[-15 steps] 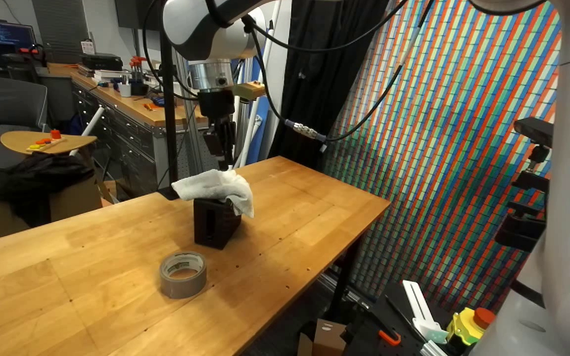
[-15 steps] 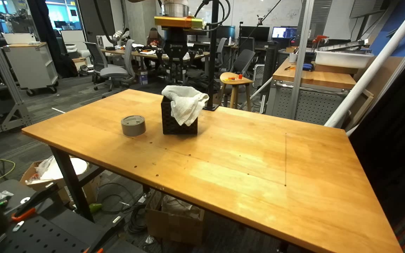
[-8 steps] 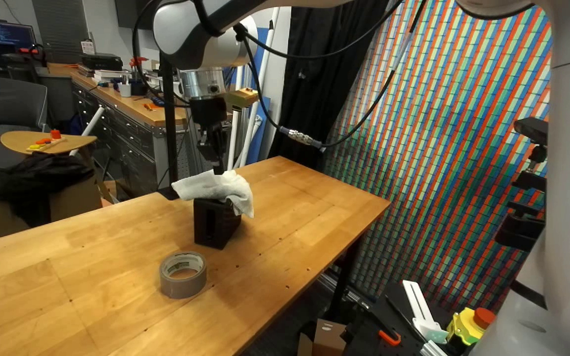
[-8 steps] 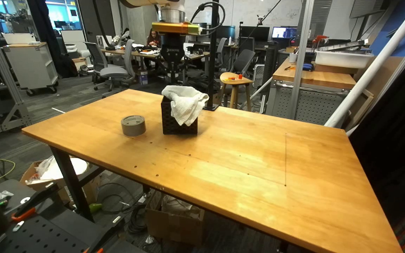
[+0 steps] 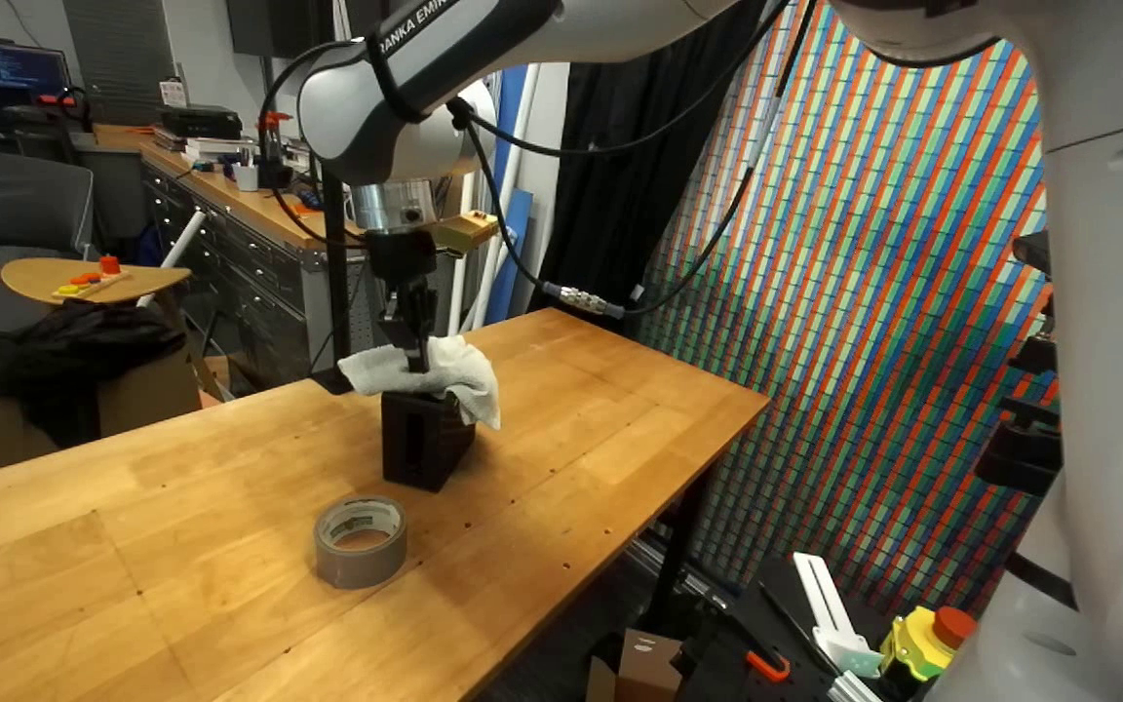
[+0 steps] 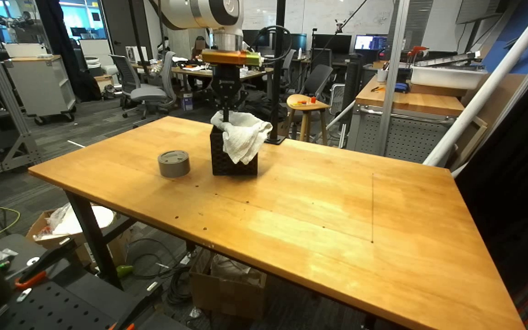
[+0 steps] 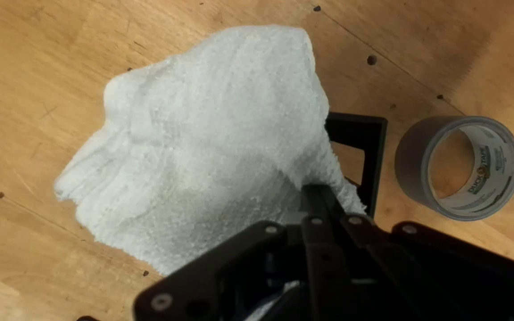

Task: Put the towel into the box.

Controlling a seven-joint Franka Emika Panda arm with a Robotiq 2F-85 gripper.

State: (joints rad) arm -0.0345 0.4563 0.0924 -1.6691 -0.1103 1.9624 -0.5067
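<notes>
The white towel lies draped over the top of the black box. It also shows in an exterior view, hanging down the side of the box. In the wrist view the towel covers most of the box; one rim corner shows. My gripper points down, with its fingertips together. The fingertips touch the towel near one edge of the box, also seen in an exterior view. In the wrist view the fingers press a dent into the towel, with no cloth visible between them.
A grey tape roll lies on the wooden table near the box. It also shows beside the box rim in the wrist view. A black vertical post stands at the table edge behind the box.
My gripper has closed from open. It has moved slightly sideways and come down from above the towel until its fingertips touch it. Towel and box have not visibly moved.
</notes>
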